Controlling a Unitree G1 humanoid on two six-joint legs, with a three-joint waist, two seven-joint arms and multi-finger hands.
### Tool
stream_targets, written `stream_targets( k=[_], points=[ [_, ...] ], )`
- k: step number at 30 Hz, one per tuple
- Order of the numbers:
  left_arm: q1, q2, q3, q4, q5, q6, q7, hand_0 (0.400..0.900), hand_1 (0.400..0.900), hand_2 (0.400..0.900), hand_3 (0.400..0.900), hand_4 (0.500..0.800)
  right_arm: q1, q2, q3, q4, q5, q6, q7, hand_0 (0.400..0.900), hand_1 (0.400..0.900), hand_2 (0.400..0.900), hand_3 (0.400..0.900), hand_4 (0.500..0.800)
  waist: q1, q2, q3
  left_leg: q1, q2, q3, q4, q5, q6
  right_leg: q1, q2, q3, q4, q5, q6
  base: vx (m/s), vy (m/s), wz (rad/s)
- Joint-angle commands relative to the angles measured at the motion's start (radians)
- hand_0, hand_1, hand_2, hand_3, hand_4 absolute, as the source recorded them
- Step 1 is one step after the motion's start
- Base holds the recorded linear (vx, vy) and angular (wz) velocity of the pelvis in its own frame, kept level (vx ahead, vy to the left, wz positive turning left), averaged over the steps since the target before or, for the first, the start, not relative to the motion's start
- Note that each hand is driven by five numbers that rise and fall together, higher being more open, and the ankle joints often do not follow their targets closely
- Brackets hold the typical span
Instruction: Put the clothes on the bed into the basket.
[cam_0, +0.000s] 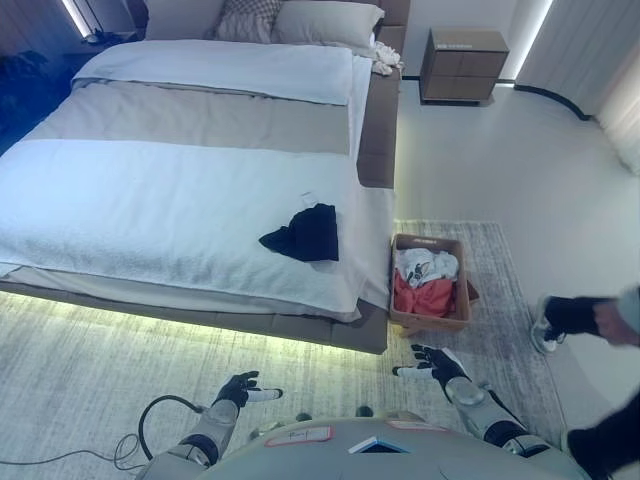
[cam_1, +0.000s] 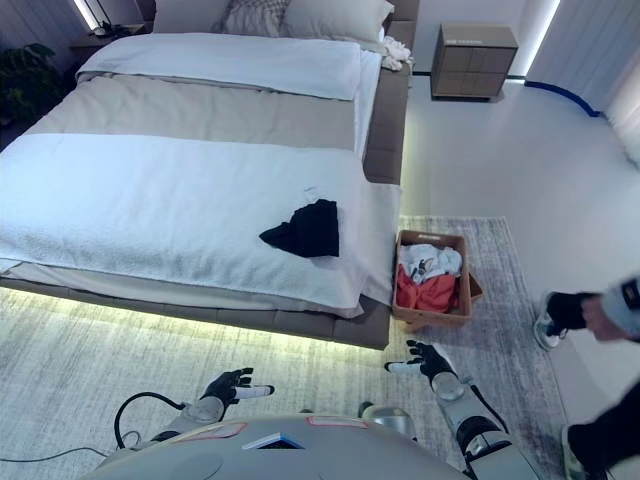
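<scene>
A wide bed (cam_0: 150, 200) is filling the upper left and centre of the frame, and a black garment (cam_0: 305, 234) is lying crumpled on its white cover near the right edge, just left of centre-right. A small white scrap (cam_0: 308, 197) is sitting just above the garment on the same cover. Beside the bed's lower right corner, on a grey rug (cam_0: 480, 300), a brown basket (cam_0: 462, 300) is standing; it is holding a red garment (cam_0: 425, 297) with a white garment (cam_0: 428, 266) lying on top.

At the bottom of the frame, the left hand (cam_0: 243, 389) is hovering over the rug with its fingers spread and relaxed, gripping nothing. The right hand (cam_0: 433, 363) is hovering just below the basket, likewise spread loosely and holding nothing.

Pillows (cam_0: 300, 20) are resting at the head of the bed, and a nightstand (cam_0: 463, 65) is standing at the upper right. A person's leg and shoe (cam_0: 560, 320) are showing at the right edge.
</scene>
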Motion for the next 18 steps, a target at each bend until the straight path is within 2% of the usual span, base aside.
stream_targets(
  k=[1,11,18],
  points=[
    [-0.042,0.034,-0.003,0.022,0.037,-0.047,0.02,0.9,0.9,0.9,0.9,0.8,-0.047,-0.009,0.005,0.008,-0.009,-0.053,-0.018,0.9,0.9,0.9,0.9,0.8,0.009,-0.052,-0.044,-0.062,-0.016,0.019,0.005,-0.008,-0.02,-0.005,-0.057,0.018,0.004,-0.052,0.08,0.0,0.0,0.0],
    [-0.039,0.03,0.007,0.026,0.018,-0.042,0.015,0.9,0.9,0.9,0.9,0.8,-0.052,-0.016,0.004,0.0,-0.012,-0.047,-0.017,0.9,0.9,0.9,0.9,0.8,0.014,-0.046,-0.04,-0.052,-0.015,0.013,0.005,-0.01,-0.02,0.006,-0.052,0.015,0.004,-0.061,0.074,0.01,-0.014,0.0],
    [-0.044,0.036,0.021,0.02,0.001,-0.04,0.023,0.9,0.9,0.9,0.9,0.8,-0.05,-0.029,-0.004,-0.016,-0.006,-0.051,-0.028,0.9,0.9,0.9,0.9,0.8,0.022,-0.058,-0.02,-0.061,0.003,-0.001,0.018,-0.003,-0.032,0.002,-0.033,0.012,0.006,-0.072,0.059,0.01,-0.07,0.05]
  ],
)
